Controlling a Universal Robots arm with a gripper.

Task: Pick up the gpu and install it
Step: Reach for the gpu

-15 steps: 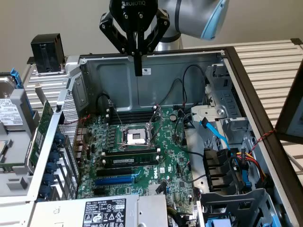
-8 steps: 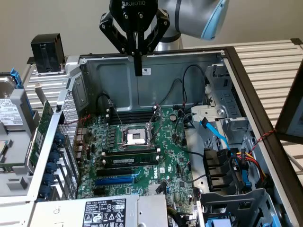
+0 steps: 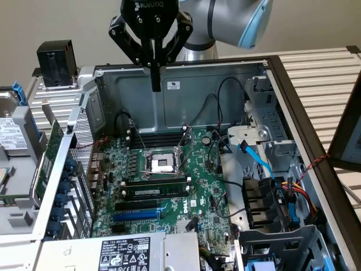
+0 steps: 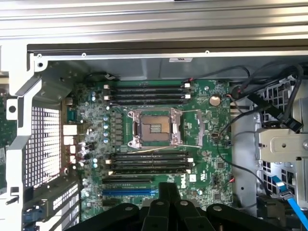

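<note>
gpu (image 3: pixel 52 148) partly hidden: green card on edge outside case (image 3: pixel 186 99), just beside perforated rear panel (image 3: pixel 83 169), at exterior view's left. lower part masked by case frame, bracket hard to make out. arm cut off at upper frame edge. gripper (image 3: pixel 156 84): fingers pressed together, nothing pinched, nothing touched. hangs above motherboard (image 3: pixel 208 192), well apart from gpu.

The silver-grey robot arm with pale blue joint caps (image 3: pixel 225 22) reaches in from the exterior view's top, its black two-finger gripper (image 3: pixel 156 87) pointing straight down with fingers (image 3: pixel 156 76) pressed together, holding nothing.
</note>
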